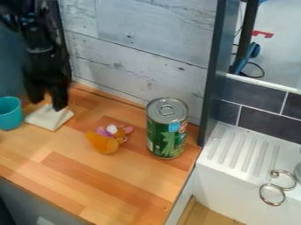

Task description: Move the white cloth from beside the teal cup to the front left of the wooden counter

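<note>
First, the black gripper (pixel 48 104) is found well to the left of the can (pixel 166 139) and farther back, pointed downward, with its two fingers set apart. Between and just below them is placed a white cloth (pixel 49 119), its rear part partly covered by the gripper; whether the two are touching cannot be told.

Item: the can, upright, its side wrapped in a green label and its silver lid (pixel 168 110) fitted with a pull tab. The can is taken as the landmark for the entries below.

Item: the white cloth, laid flat on the wooden counter (pixel 117 189), to the left of the can and beyond the toy.

Item: one small soft toy (pixel 101 143), made up of orange, brown, purple, pink and white parts, set near the can on its left side, apart from it.

Item: one teal cup (pixel 9 115), upright, placed far to the left of the can, near the cloth and cut off by the view's edge.

Item: one wall of whitish planks (pixel 141 48), raised behind the can and edged on the right by a dark post (pixel 211 83).

Item: one white sink (pixel 238 154), with a ridged top, located to the right of the can; by its front edge two metal rings (pixel 272 194) are seen.
</note>
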Available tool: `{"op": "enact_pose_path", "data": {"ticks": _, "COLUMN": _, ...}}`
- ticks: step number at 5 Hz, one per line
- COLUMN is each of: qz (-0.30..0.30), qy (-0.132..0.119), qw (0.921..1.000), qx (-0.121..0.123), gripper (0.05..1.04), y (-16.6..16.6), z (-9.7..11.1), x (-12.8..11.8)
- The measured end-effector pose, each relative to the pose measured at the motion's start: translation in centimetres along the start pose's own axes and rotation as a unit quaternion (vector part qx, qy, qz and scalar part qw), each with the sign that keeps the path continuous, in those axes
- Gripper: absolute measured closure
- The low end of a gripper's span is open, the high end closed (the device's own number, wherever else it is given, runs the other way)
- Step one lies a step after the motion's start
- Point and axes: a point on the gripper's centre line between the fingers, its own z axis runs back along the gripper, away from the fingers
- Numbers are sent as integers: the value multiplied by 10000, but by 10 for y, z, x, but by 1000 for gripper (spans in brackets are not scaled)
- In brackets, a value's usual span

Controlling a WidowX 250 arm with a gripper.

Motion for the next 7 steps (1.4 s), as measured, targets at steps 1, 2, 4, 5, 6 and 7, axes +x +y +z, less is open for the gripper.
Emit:
{"op": "enact_pose_path", "data": {"ticks": 1, "qz": -63, "qy": 86, "qw": 9999, "qx": 47, "gripper": 79, "y": 7, "z": -6, "x": 0}}
{"op": "enact_pose_path", "data": {"ticks": 2, "qz": -154, "qy": -21, "qw": 9999, "qx": 2, "gripper": 79, "y": 6, "z": -13, "x": 5}}
{"op": "enact_pose_path", "data": {"ticks": 4, "qz": -313, "qy": -273, "qw": 9990, "qx": -175, "gripper": 79, "y": -7, "z": -28, "x": 3}}
{"op": "enact_pose_path", "data": {"ticks": 5, "qz": -287, "qy": -347, "qw": 9978, "qx": -480, "gripper": 79, "y": -33, "z": -29, "x": -20}}
{"op": "enact_pose_path", "data": {"ticks": 6, "qz": -454, "qy": -37, "qw": 9963, "qx": -729, "gripper": 79, "y": -74, "z": -30, "x": -54}}
{"op": "enact_pose_path", "data": {"ticks": 7, "qz": -370, "qy": 414, "qw": 9946, "qx": -881, "gripper": 79, "y": -90, "z": -27, "x": -86}}
